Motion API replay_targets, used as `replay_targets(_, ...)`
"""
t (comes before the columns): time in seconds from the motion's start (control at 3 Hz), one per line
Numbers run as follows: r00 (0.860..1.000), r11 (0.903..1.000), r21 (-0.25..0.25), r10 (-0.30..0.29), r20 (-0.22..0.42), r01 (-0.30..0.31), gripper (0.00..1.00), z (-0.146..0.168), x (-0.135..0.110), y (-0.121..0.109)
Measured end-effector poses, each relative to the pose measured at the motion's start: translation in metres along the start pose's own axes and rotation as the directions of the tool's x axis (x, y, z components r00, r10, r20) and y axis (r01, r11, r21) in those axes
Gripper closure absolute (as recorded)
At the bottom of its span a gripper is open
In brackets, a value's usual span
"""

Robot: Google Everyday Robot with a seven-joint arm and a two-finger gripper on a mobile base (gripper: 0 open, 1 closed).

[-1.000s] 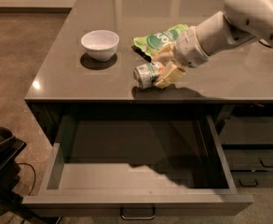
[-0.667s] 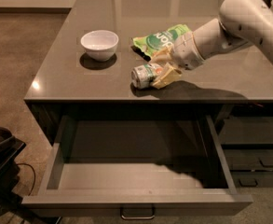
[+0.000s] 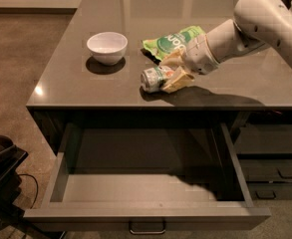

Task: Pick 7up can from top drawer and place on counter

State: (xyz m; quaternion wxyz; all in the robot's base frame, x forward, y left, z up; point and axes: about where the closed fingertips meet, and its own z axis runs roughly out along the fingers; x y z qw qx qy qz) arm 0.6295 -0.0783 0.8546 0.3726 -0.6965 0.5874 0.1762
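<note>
Nearest the camera, the drawer [image 3: 145, 214] is standing pulled fully out with its thin handle [image 3: 147, 228] at the front, and nothing is showing on its grey floor. Just beyond it, near the front edge of the counter [image 3: 85, 88], the can [image 3: 154, 78] is lying on its side with its end facing left. The gripper [image 3: 166, 76] is reaching in from the right and opening its pale fingers around the can's right end. Compared with a second ago the can is sitting in almost the same spot, while the upper arm [image 3: 255, 19] is shifting a little to the left, so carrying seems to be over and the can is probably resting on the worktop. What is remaining is likely just drawing back. Farther off, a white bowl [image 3: 107, 46] is sitting to the left and a green snack bag [image 3: 173, 41] is lying just behind the gripper.
</note>
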Motion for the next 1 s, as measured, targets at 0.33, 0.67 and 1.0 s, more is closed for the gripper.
replay_targets(0.33, 1.0, 1.0, 0.0, 0.0, 0.0, 0.0, 0.12, 0.0, 0.0, 0.0)
replay_targets(0.67, 1.0, 1.0, 0.0, 0.0, 0.0, 0.0, 0.0, 0.0, 0.0, 0.0)
replay_targets(1.0, 1.0, 1.0, 0.0, 0.0, 0.0, 0.0, 0.0, 0.0001, 0.0, 0.0)
